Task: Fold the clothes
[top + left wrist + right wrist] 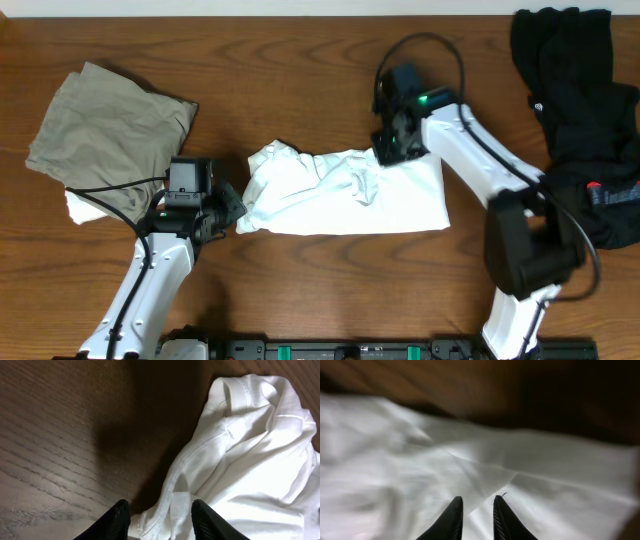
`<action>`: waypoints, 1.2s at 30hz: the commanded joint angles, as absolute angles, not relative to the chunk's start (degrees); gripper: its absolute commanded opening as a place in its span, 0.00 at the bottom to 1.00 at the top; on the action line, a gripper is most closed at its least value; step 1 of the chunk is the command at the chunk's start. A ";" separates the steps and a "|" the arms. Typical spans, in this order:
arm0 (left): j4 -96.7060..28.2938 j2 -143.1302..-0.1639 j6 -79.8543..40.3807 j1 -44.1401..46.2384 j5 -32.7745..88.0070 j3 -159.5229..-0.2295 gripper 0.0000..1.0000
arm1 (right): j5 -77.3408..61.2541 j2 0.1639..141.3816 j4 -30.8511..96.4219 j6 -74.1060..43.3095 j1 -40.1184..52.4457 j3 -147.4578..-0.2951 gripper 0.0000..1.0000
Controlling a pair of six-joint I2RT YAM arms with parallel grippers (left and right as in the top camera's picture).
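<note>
Spreading seems the step: the crumpled white short-sleeved T-shirt point(340, 195) lies mid brown wooden table point(300, 60), left claw point(160, 510) half-open astride its hem, right claw point(476, 505) nearly closed above cloth; grips unclear. Next, likely pull outward.
</note>
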State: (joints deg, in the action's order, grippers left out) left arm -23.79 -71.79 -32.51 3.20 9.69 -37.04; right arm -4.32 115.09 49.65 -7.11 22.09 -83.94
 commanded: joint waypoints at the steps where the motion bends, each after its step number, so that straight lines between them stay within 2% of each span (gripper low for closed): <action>1: -23.97 -71.05 -31.51 2.92 8.99 -36.73 0.43 | -4.91 117.93 49.67 -8.56 22.24 -82.35 0.19; 8: -23.94 -71.05 -31.51 2.92 8.99 -36.73 0.43 | -6.04 118.32 50.02 -8.56 22.68 -81.56 0.17; 20: -21.39 -71.05 -28.69 2.92 9.34 -36.73 0.45 | -4.05 104.36 54.74 -8.05 22.28 -86.15 0.25; 24: -17.37 -71.16 -22.15 2.92 12.97 -36.73 0.81 | -0.01 100.57 57.10 -8.05 21.54 -86.15 0.27; 25: -16.49 -71.42 -21.58 2.92 13.26 -36.75 0.86 | 0.21 99.98 57.76 -8.05 21.15 -86.15 0.27; 29: -14.28 -74.41 -19.42 2.92 19.40 -36.77 0.94 | 0.19 99.66 59.83 -8.08 19.40 -86.13 0.27; 36: -7.66 -84.99 -17.54 2.92 27.81 -36.77 0.95 | 0.12 99.77 60.71 -8.10 18.76 -86.08 0.26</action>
State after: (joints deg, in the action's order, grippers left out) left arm -9.39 -81.17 -20.27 3.14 21.23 -36.99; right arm -0.47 99.63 60.62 -7.66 18.87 -85.76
